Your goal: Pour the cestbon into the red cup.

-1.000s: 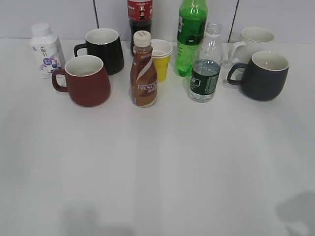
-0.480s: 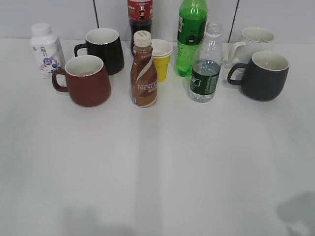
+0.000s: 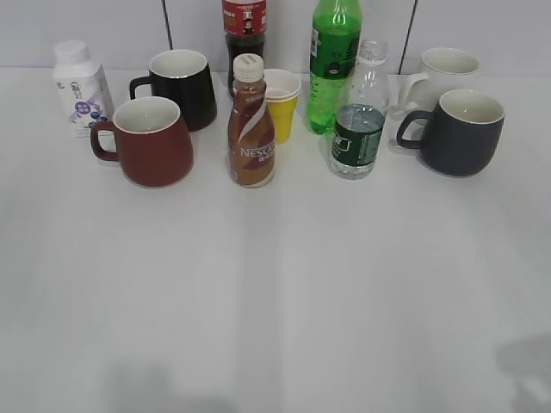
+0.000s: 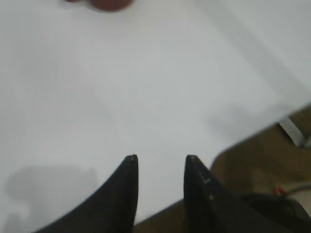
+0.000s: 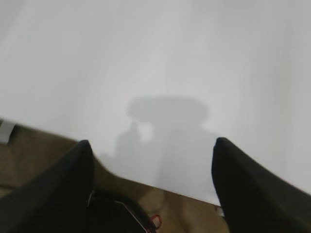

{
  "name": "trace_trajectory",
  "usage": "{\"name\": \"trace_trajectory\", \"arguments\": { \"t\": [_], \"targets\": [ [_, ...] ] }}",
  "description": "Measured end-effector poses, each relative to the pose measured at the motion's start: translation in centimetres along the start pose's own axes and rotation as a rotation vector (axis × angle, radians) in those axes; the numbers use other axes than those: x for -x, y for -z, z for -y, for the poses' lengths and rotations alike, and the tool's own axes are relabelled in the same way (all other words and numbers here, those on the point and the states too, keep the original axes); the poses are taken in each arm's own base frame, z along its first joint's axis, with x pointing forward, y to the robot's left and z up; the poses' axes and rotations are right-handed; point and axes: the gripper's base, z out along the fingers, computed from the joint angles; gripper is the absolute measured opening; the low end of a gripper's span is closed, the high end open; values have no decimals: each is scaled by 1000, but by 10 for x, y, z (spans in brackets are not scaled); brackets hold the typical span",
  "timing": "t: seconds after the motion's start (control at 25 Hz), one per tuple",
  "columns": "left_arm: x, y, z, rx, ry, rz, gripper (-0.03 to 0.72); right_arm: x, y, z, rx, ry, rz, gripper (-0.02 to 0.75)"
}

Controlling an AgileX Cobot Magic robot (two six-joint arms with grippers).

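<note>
The cestbon point(image 3: 359, 120), a small clear capless bottle with a dark green label band, stands upright at the back, right of centre. The red cup point(image 3: 151, 142), a squat maroon mug with a white inside, stands at the back left with its handle to the left; a blurred part of it shows at the top of the left wrist view point(image 4: 111, 4). Neither gripper shows in the exterior view. My left gripper point(image 4: 159, 158) is open and empty over the table's near edge. My right gripper point(image 5: 151, 141) is wide open and empty over the near edge.
A brown Nescafe bottle point(image 3: 250, 125) stands between cup and cestbon. Behind are a black mug point(image 3: 182, 86), a yellow cup point(image 3: 281, 103), a tall green bottle point(image 3: 334, 64), a cola bottle point(image 3: 244, 30), a white bottle point(image 3: 79, 86), a white mug point(image 3: 443, 73) and a dark grey mug point(image 3: 458, 131).
The objects have not moved. The shadow at the lower right corner of the table has shifted slightly down and to the right.
</note>
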Motion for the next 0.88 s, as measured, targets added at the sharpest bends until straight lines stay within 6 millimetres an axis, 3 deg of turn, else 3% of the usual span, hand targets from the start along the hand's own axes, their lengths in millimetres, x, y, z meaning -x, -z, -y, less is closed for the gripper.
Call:
{"name": "trace_trajectory", "arguments": {
  "t": [0.36, 0.6, 0.88],
  "targets": [
    [-21, 29, 6, 287, 151, 240, 246, -10, 18, 6, -224, -179, 157, 567],
    [-24, 32, 9, 298, 151, 267, 246, -26, 37, -2, -240, -155, 321, 567],
    [-24, 32, 9, 297, 151, 269, 246, -28, 37, -3, -241, -154, 329, 567]
  ]
}}
